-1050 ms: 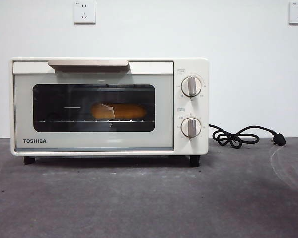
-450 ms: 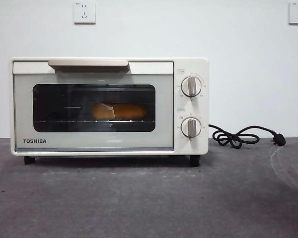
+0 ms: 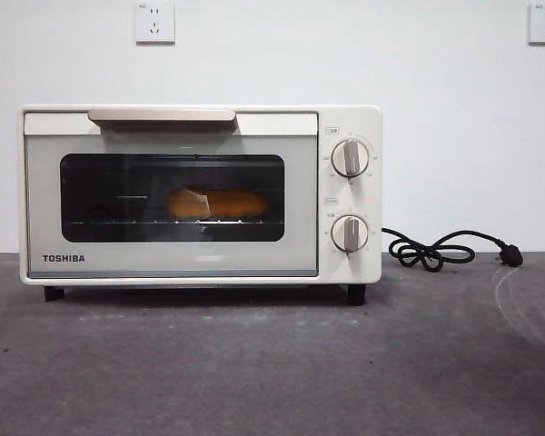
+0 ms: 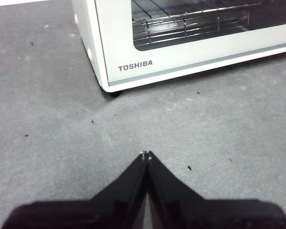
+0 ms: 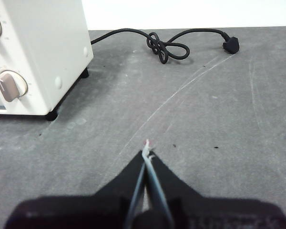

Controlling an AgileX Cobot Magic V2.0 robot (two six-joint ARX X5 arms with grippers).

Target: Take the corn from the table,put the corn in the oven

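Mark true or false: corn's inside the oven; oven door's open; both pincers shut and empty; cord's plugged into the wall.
1. The corn lies inside the oven on the rack. True.
2. The oven door is open. False: it is closed, with the corn seen through the glass.
3. The left pincer and right pincer are shut and hold nothing. True.
4. The cord is plugged into a wall socket. False: its plug lies loose on the table.
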